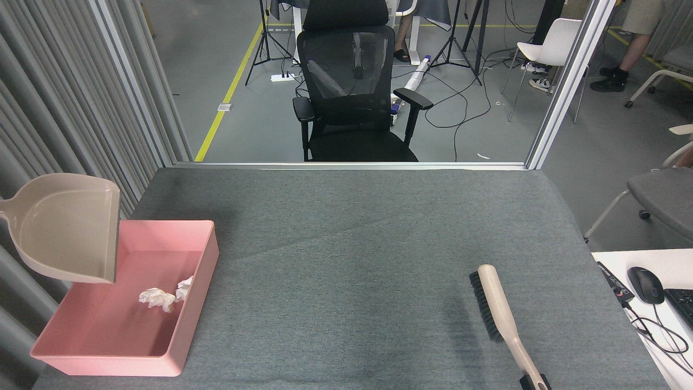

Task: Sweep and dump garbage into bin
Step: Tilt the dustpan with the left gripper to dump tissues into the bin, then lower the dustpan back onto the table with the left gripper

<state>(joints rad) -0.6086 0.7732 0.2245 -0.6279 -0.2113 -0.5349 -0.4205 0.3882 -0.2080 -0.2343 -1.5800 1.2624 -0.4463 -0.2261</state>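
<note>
From the head view, two crumpled white tissue wads (162, 295) lie touching inside the smooth, round-cornered pink bin (195, 303) on grey felt-like table (352, 260), beige dustpan (67, 235) tilted above (neither gripper's opening can be told), brush (501, 311) right.
</note>
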